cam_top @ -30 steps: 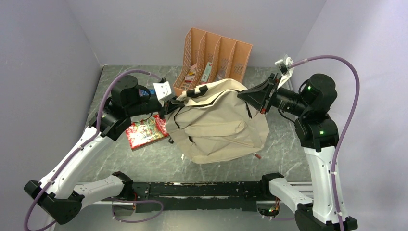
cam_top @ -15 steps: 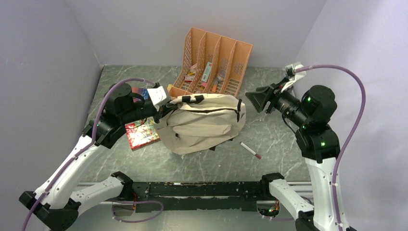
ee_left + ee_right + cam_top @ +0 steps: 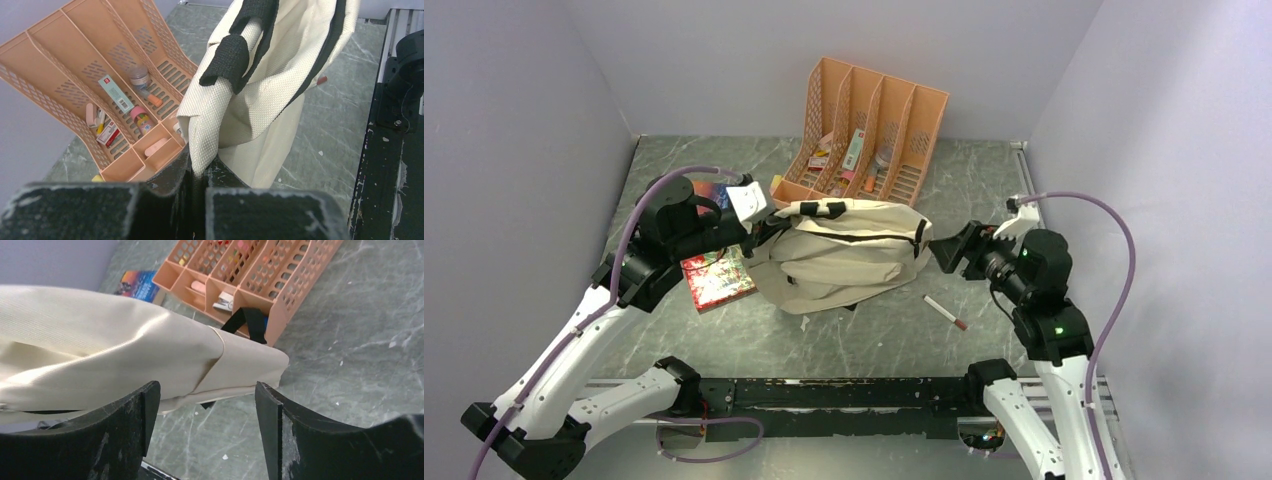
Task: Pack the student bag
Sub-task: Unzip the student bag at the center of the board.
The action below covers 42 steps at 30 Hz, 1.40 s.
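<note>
The student bag (image 3: 844,258), cream fabric with black straps and dark zippers, hangs from my left gripper over the table's middle. My left gripper (image 3: 762,226) is shut on a fold of cream fabric at the bag's left top edge; in the left wrist view the bag (image 3: 260,95) hangs pinched in the left gripper (image 3: 200,169). My right gripper (image 3: 940,250) stands open just off the bag's right end and holds nothing. In the right wrist view the bag (image 3: 100,340) hangs beyond the right gripper (image 3: 207,396), with bare table between the fingers.
An orange file organizer (image 3: 864,135) with small stationery stands behind the bag. A red book (image 3: 719,278) lies left of the bag under my left arm, and a blue book (image 3: 709,190) lies behind it. A pen (image 3: 945,312) lies on the table right of the bag.
My right gripper opened, let go of the bag and dropped back to the right. The bag's right end sagged from its raised, stretched position. The left gripper stayed shut on it.
</note>
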Tool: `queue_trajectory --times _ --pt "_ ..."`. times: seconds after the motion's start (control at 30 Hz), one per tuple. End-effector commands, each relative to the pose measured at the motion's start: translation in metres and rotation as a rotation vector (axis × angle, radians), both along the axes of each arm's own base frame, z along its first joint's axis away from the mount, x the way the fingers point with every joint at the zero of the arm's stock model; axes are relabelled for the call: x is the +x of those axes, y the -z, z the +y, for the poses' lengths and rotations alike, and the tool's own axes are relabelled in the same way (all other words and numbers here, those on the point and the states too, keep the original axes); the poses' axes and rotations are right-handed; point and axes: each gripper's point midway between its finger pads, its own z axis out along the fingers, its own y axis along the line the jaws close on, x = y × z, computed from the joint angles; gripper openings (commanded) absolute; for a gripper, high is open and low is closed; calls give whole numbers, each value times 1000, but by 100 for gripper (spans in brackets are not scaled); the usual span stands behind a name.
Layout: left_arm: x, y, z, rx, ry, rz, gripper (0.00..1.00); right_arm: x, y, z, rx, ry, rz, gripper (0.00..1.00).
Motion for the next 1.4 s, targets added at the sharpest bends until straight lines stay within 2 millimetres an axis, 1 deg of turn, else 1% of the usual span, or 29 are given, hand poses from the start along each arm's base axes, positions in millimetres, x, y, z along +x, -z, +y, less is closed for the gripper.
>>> queue_trajectory --times 0.0,0.07,0.2,0.37,0.53,0.73,0.8,0.9,0.97,1.07,1.17,1.23,1.27,1.37 --pt "-1 -44 -3 -88 29 -151 5 -2 -4 9 7 -76 -132 73" --pt "-1 -46 -2 -92 26 -157 5 -6 -9 10 1 -89 -220 73" --pt "-2 -48 -4 -93 38 -163 5 -19 -17 11 -82 -156 -400 69" --pt "-2 -53 -6 -92 52 -167 5 -40 -17 29 -173 -352 -457 70" --pt "-4 -54 -11 -86 89 -167 5 -39 -22 29 -235 -374 -508 72" --pt "-13 -53 -17 -64 165 -170 5 -40 -25 38 -341 -475 -633 77" --pt "-17 -53 -18 -58 191 -171 5 -34 -26 34 -388 -453 -656 79" --pt "-19 -54 -19 -52 204 -176 5 -26 -21 30 -477 -451 -658 80" --pt "-20 -54 -19 -50 215 -178 5 -28 -17 35 -503 -499 -660 80" --pt "-22 -53 -22 -50 239 -177 5 -38 -18 50 -478 -615 -671 79" --pt "-25 -52 -23 -47 260 -178 5 -55 -21 68 -412 -752 -690 75" --pt "-26 -54 -23 -50 262 -184 5 -60 -26 74 -371 -786 -703 69" --pt "-26 -53 -23 -51 260 -184 5 -62 -27 76 -353 -796 -707 64" --pt "-24 -53 -23 -56 249 -183 5 -63 -26 80 -316 -814 -689 41"
